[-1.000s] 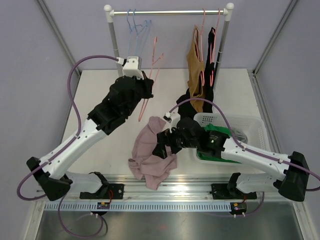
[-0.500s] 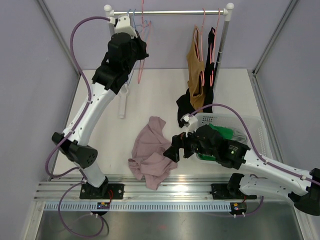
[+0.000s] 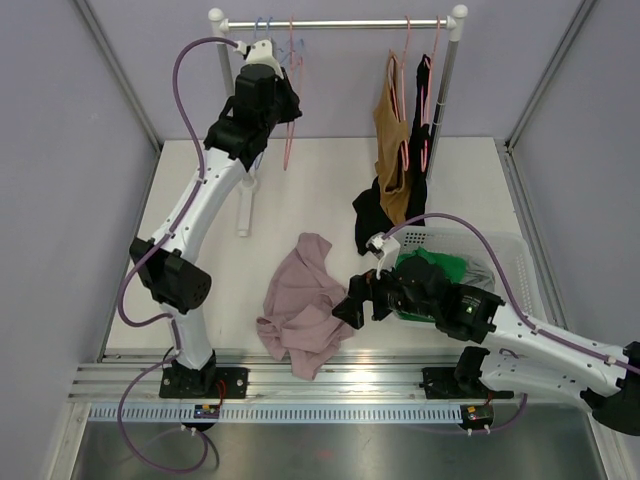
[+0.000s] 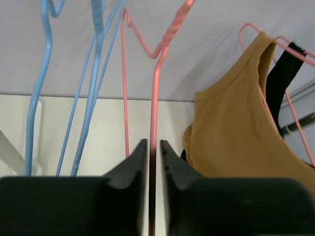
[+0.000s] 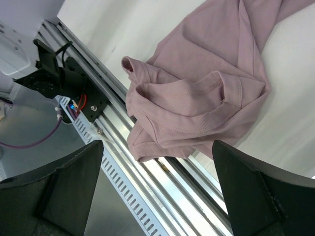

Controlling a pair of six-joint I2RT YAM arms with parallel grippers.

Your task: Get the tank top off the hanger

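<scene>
The pink tank top (image 3: 300,305) lies crumpled on the table near the front edge, off its hanger; the right wrist view shows it too (image 5: 206,93). The bare pink hanger (image 3: 288,120) hangs at the rail's left end, and its wire (image 4: 154,98) runs straight up between my left gripper's fingers. My left gripper (image 3: 283,105) (image 4: 154,142) is raised to the rail. Its jaws stand barely apart, with a sliver of light beside the wire. My right gripper (image 3: 345,305) (image 5: 157,147) hovers wide open over the tank top's near right edge, holding nothing.
Blue hangers (image 3: 265,35) hang on the rail (image 3: 340,22) left of the pink one. At the rail's right end hang a mustard top (image 3: 392,140) and a black garment (image 3: 420,130). A white basket (image 3: 505,260) holding green cloth (image 3: 432,268) sits at the right.
My left arm carried the bare pink hanger from over mid-table to the rail, and its jaws eased slightly. My right arm moved mostly to the right; the tank top stayed put.
</scene>
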